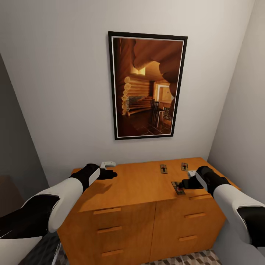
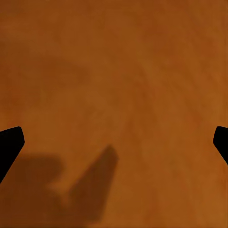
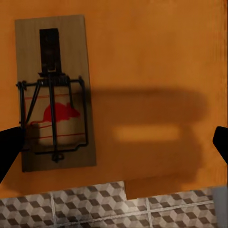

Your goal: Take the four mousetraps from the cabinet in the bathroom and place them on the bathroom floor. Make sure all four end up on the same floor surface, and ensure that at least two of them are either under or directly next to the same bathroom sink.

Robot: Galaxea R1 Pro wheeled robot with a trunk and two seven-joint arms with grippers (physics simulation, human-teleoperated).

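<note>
My right gripper [image 3: 116,147] hangs open over the cabinet [image 1: 140,184] top's front edge, one mousetrap [image 3: 53,92] beside its finger. It looks light, thin and stiff; I'd pinch its long edges.

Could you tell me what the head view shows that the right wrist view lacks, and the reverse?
The head view alone takes in the framed picture on the wall, the cabinet's drawer fronts, the left gripper over the bare left part of the top, and two more mousetraps further back.

The right wrist view alone reveals the near trap's red mouse print and wire frame, with the open right gripper's fingertips wide apart.

Both share the cabinet top, the front-edge mousetrap, the right gripper and the cube-patterned floor.
</note>
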